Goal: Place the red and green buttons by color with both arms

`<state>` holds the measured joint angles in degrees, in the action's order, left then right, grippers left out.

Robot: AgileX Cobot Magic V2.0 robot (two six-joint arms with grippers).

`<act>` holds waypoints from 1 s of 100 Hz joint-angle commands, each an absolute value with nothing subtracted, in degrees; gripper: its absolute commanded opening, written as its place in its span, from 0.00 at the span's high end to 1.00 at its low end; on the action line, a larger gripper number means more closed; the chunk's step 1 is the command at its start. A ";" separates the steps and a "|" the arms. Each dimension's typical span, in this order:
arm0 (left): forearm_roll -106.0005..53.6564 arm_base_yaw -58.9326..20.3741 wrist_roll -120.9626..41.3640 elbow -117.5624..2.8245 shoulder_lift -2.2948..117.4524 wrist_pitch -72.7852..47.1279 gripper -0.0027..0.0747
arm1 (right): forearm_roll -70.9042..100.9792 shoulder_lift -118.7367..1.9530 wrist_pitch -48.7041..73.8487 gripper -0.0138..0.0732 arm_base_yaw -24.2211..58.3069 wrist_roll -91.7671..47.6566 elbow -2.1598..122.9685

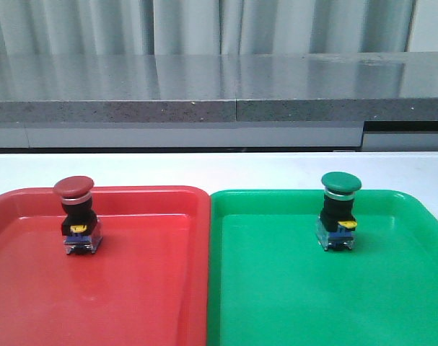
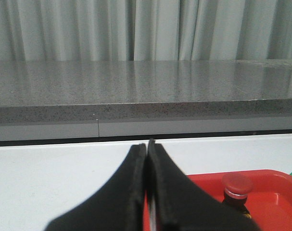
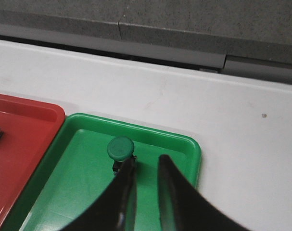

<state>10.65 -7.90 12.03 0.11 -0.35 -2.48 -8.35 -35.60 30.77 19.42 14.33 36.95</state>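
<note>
The red button (image 1: 76, 209) stands upright in the far left part of the red tray (image 1: 154, 288). The green button (image 1: 339, 205) stands upright in the far part of the green tray (image 1: 291, 295). No gripper shows in the front view. In the left wrist view my left gripper (image 2: 146, 147) is shut and empty, held back from the red button (image 2: 237, 186), which stands off to one side. In the right wrist view my right gripper (image 3: 146, 161) is open and empty above the green tray (image 3: 83, 168). The green button (image 3: 120, 148) stands just outside one fingertip (image 3: 130, 166), not between the fingers.
The two trays lie side by side, touching, on a white table (image 1: 219, 169). A grey stone ledge (image 1: 219, 90) runs along the back, with curtains behind it. The red tray's corner (image 3: 20, 149) shows in the right wrist view.
</note>
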 commanded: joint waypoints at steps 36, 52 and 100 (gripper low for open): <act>10.56 -7.86 12.15 2.54 -2.14 2.08 0.99 | -9.96 -27.85 27.39 0.92 19.31 14.25 36.86; 10.56 -7.86 12.15 2.54 -2.14 2.08 0.99 | -9.96 -27.85 27.40 0.92 19.31 14.25 36.86; 10.56 -7.86 12.15 2.54 -2.14 2.08 0.99 | -14.77 -27.85 27.52 0.92 19.31 13.44 36.86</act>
